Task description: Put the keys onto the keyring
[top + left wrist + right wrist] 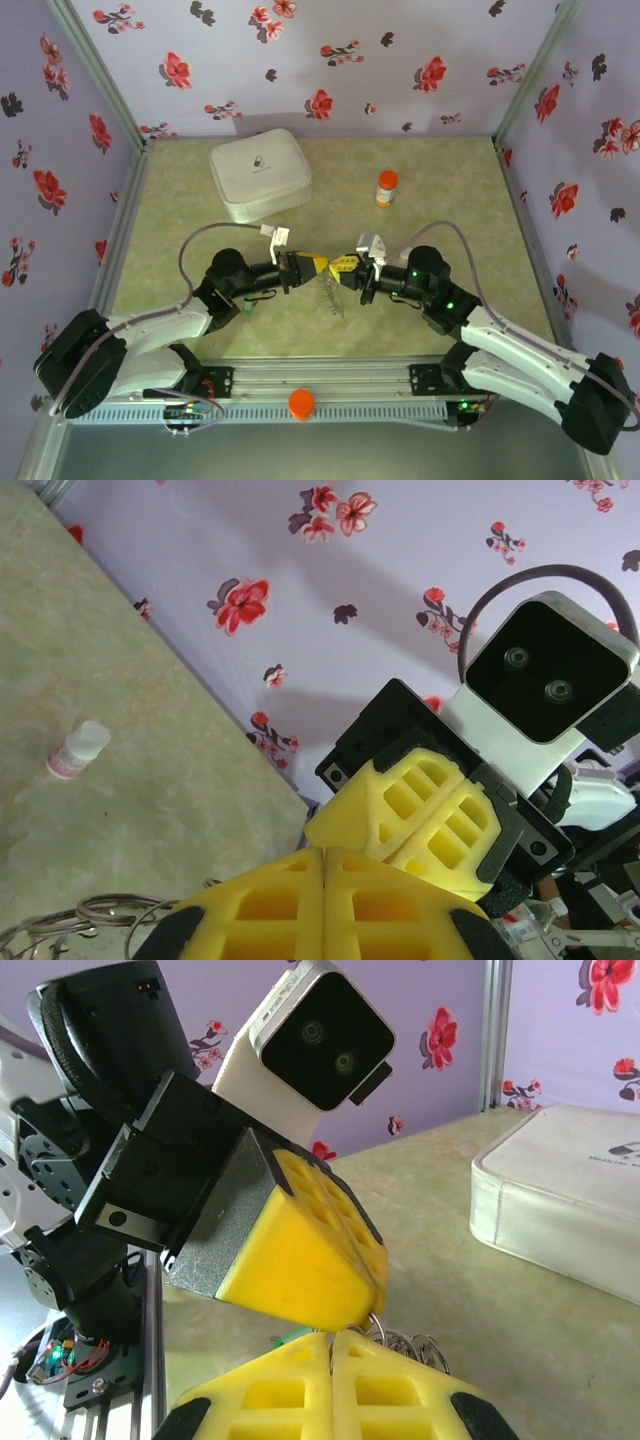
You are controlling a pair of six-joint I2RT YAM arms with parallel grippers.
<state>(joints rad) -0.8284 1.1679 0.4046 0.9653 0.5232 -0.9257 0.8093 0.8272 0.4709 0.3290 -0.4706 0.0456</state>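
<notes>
While both arms meet over the bench (180,200), on the near side of the white case (260,175), the task stands at an intermediate stage. The left claw (308,264) and the right claw (345,266) face each other tip to tip, and each wrist view shows its own yellow pads pressed together with no gap. The keyring (330,295) appears as loose grey metal loops hanging from the point where the tips meet, toward the near edge and away from the case. Which claw pinches it cannot be told.

Status of the keys: a small green piece (293,1337) lies on the table below the left arm's wrist, well left of the loops. It may be the green-headed key, but it is too small to confirm. Whether any key is threaded onto the loop cannot be told.

Judgement: the keyring is lifted and presented; threading both keys remains to be verified or done. The pill bottle (387,187) stands to the right of the case, well apart from the claws.
</notes>
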